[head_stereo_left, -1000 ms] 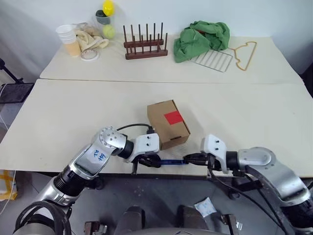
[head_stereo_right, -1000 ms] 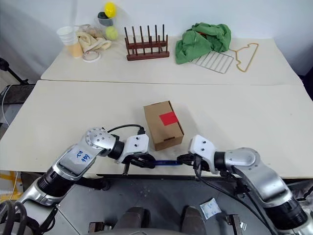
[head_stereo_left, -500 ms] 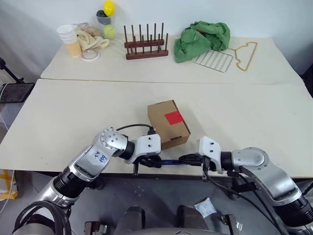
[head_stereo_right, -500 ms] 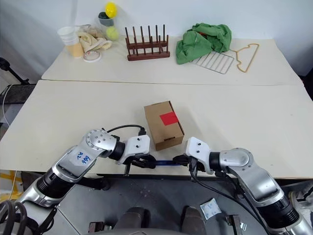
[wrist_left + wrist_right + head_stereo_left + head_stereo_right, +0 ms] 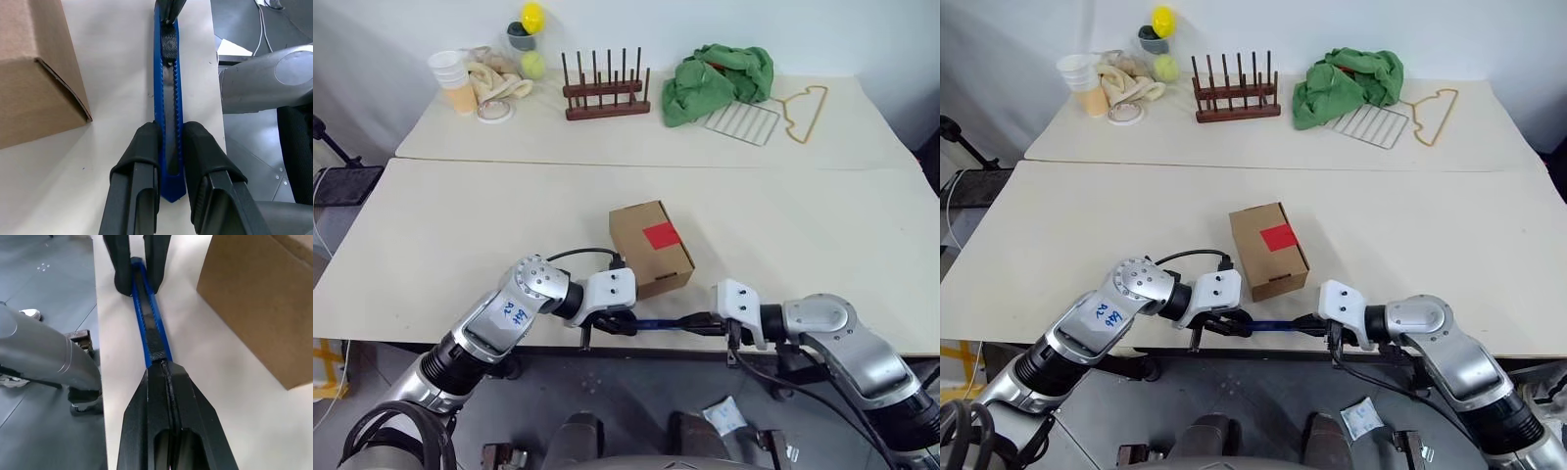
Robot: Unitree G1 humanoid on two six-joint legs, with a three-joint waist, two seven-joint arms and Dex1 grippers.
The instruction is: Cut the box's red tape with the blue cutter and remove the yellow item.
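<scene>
**Cutter held at both ends near the surface's edge: where we could lose it**

We have the blue cutter [image 5: 658, 324] lying along the near edge of the surface [image 5: 460, 245], just in front of the box [image 5: 650, 248]. Our left gripper [image 5: 168, 147] has its jaws clamped across the handle end, one pad on each side of the blue body. Our right gripper [image 5: 164, 369] has its jaws pressed fully together, their tip meeting the cutter's far end at the slider; we judge it is pushing or nipping the slider rather than holding the body.

The risks as we see them:

- If the right tip slips off the slider, the blade may not extend, and a later pass over the red tape [image 5: 660, 235] would cut nothing.
- The cutter sits close to the edge. A loose left grip, or a push that is off the cutter's line, could twist it free and drop it to the floor.
- Too hard a push could slide the cutter through the left pads.
- The box stands just beside the cutter; a swinging arm could nudge it and shift the tape.

The box is closed, so the yellow item is hidden from us.
</scene>
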